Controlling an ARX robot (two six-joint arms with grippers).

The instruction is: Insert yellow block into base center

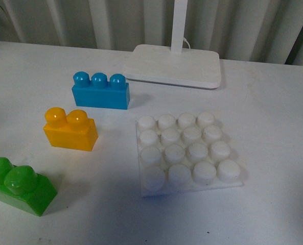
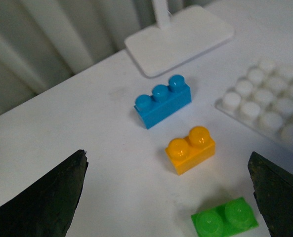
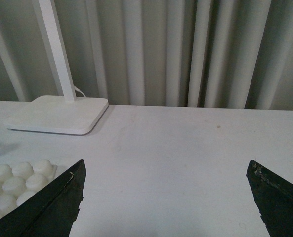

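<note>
Yellow block (image 1: 70, 130) sits on surface (image 1: 274, 112) toward left edge, apart from base (image 1: 189, 153), between blue brick (image 1: 100, 91) and green brick (image 1: 19, 185). Left tool (image 2: 167, 157), right tool (image 3: 166, 165) both spread wide.

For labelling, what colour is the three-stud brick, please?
The three-stud plastic brick is bright blue, clearest in the front view.

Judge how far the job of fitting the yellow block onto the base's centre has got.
Nothing looks done: the yellow block sits on the table, apart from the base, whose studs are all bare. In hand: the left gripper is open, facing the block without touching it; the right gripper is open and empty. Left: grasp, carry, press onto the centre studs.
</note>
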